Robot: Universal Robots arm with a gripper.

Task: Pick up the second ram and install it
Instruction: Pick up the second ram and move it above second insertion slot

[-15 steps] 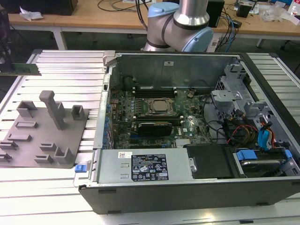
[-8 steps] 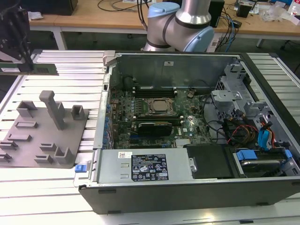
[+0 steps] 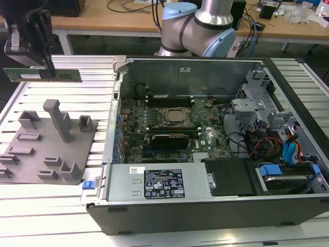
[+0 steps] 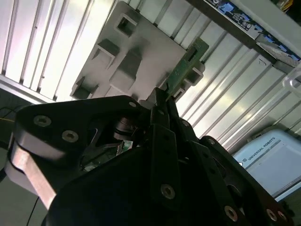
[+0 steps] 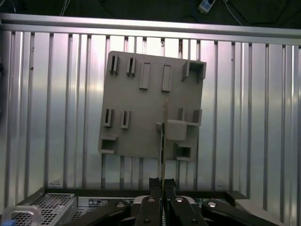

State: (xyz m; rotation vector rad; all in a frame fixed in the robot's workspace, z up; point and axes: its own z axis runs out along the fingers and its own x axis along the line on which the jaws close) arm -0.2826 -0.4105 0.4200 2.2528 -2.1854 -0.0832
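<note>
The second ram (image 3: 42, 75) is a long green stick held level in the air, above the grey fixture plate (image 3: 49, 146) at the exterior view's left. My gripper (image 3: 47, 72) is shut on it from above. In the first wrist view the ram (image 5: 163, 136) shows edge-on as a thin line running out from between my closed fingers (image 5: 154, 188), over the plate (image 5: 141, 99). The second wrist view shows the green stick (image 4: 186, 70) reaching out past the gripper body toward the plate (image 4: 141, 42). In the open computer case, the motherboard (image 3: 169, 128) has the processor socket (image 3: 172, 117) at its middle.
The open case (image 3: 205, 154) fills the middle and the exterior view's right, with a power supply (image 3: 159, 182) along its near side and drive bays with cables (image 3: 277, 144). The arm's base (image 3: 198, 25) stands behind the case. The ribbed aluminium table (image 3: 51, 216) carries everything.
</note>
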